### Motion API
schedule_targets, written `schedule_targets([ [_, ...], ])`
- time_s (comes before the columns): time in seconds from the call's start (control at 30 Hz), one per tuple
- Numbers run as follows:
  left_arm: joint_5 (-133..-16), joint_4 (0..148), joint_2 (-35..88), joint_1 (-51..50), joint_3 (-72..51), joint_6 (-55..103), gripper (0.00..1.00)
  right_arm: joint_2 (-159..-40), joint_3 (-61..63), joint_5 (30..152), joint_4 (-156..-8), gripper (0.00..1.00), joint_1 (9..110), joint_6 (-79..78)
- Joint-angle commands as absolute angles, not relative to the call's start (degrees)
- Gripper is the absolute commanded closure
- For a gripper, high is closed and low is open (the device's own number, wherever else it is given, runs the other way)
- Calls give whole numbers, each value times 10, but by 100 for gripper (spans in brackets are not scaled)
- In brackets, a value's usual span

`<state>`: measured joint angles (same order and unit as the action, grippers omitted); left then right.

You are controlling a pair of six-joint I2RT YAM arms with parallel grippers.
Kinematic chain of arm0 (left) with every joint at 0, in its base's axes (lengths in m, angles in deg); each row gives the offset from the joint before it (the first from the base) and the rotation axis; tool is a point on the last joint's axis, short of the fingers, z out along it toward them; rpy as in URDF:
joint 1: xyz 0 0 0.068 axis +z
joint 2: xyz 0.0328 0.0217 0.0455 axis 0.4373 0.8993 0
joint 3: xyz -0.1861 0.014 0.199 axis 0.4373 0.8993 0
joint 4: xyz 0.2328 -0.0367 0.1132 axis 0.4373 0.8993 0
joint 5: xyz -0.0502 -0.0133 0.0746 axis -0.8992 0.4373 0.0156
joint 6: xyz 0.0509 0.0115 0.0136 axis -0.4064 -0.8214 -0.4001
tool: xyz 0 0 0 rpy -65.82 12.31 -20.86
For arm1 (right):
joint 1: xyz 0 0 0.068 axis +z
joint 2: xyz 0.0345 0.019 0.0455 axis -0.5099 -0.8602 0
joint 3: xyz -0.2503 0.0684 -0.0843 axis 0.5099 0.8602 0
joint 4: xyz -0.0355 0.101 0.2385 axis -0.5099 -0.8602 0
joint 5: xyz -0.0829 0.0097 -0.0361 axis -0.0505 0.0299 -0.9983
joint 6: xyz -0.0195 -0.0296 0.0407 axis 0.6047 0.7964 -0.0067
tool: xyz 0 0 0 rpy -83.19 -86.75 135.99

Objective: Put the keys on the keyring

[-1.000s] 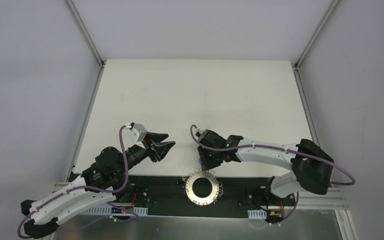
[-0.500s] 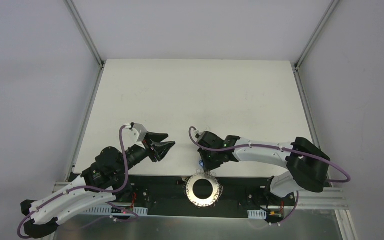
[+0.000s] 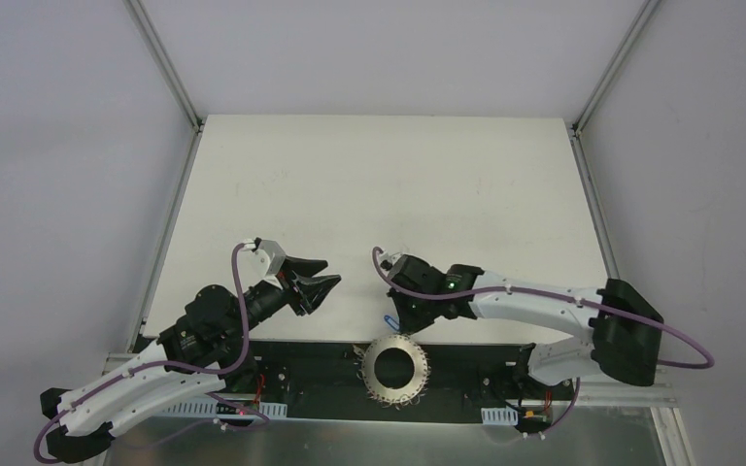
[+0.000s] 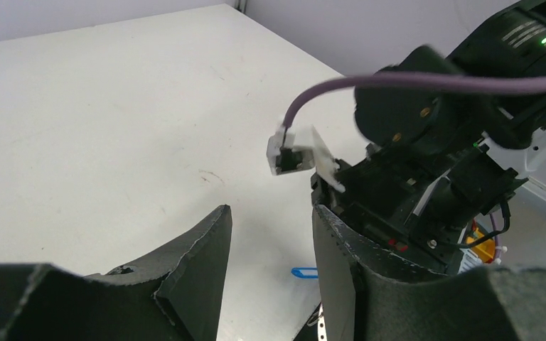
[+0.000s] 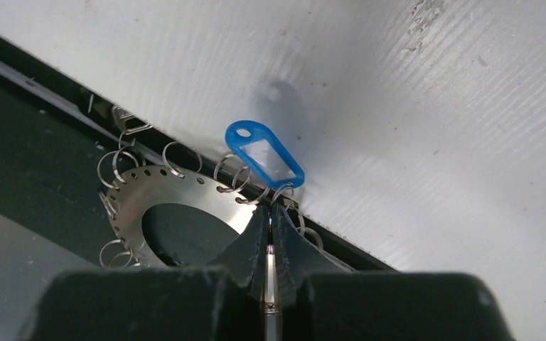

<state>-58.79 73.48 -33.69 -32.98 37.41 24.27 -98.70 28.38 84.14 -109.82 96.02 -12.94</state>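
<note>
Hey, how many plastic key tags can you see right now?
1: the blue tag is held up just above the table's near edge, beside the keyring, just ahead of the right pincer. Others may be hidden under the arms.

From the right wrist I lose the near side of the keyring [image 5: 185,202] behind the right gripper [image 5: 270,217], I cannot tell whether the thin silver sliver [image 5: 271,268] pinched there is a key or a wire loop, and overhead the blue tag [image 3: 389,319] beside the keyring is a mere speck.
</note>
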Motion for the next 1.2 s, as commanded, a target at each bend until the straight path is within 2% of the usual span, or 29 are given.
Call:
schedule_targets([
  [0.0,-612,724,-335,-333,344,262,56,-883,236,868,-1133,100,963,-74],
  [0.17,-657,723,-328,-333,319,273,56,-801,197,943,-1154,100,964,-20],
  [0.4,-756,677,-318,-333,296,278,53,-766,129,1032,-1185,100,963,43],
  [0.67,-903,639,-252,-333,264,274,45,-774,74,1135,-1201,100,966,85],
  [0.8,-979,637,-212,-333,247,272,37,-778,47,1175,-1207,100,966,89],
  [0.93,-1040,625,-179,-333,240,272,34,-784,30,1191,-1214,100,967,91],
  [1.17,-1065,592,-175,-333,254,262,24,-788,19,1203,-1216,100,970,89],
])
